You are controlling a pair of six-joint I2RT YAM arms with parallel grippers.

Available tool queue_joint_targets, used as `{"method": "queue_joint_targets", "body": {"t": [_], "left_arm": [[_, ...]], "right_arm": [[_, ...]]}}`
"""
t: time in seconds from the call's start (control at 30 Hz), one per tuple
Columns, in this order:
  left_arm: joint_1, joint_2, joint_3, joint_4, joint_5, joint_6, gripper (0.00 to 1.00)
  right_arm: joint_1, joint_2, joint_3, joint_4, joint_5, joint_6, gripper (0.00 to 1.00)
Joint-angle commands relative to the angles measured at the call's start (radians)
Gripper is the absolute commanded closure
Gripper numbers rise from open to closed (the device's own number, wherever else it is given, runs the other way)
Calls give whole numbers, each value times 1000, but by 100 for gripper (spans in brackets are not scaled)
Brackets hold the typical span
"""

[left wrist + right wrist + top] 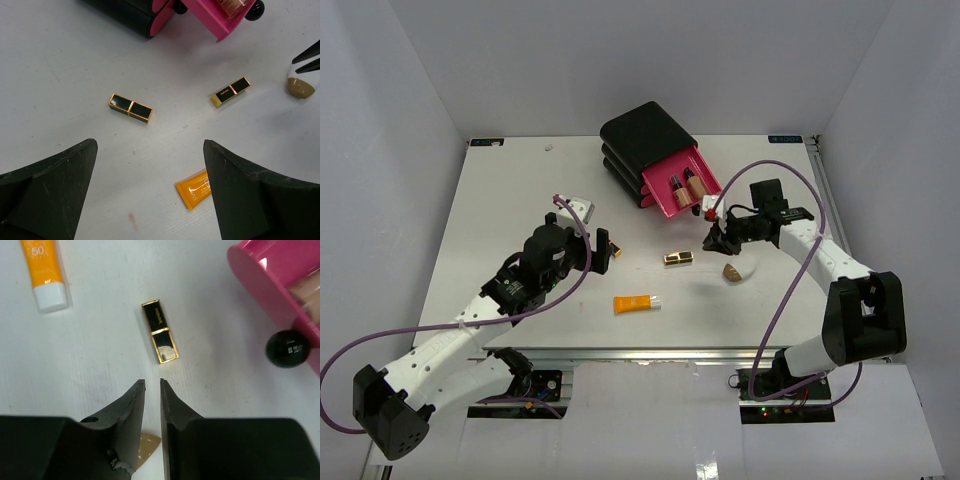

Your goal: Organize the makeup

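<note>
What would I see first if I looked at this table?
The box at the back of the table catches the eye. It is black, with a bright pink drawer pulled out and small bottles inside. Next comes the orange tube lying near the front edge, and a shiny black-and-gold lipstick in the middle.

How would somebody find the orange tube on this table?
Start at the black box with pink drawers at the back of the table. Come toward the near edge, past a lipstick. The orange tube lies there, the only orange thing, with a white cap.
</note>
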Motion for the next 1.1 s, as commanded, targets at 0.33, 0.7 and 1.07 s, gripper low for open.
{"method": "queue_joint_targets", "body": {"t": [0.33, 0.7, 1.07], "left_arm": [[25, 34, -5, 22, 18, -13, 2], [43, 69, -6, 23, 25, -17, 2], [53, 68, -4, 23, 37, -17, 2]], "right_arm": [[79, 97, -239, 630, 365, -536, 60], [152, 248, -370, 1143, 529, -662, 53], [155, 215, -268, 1159, 546, -587, 49]]}}
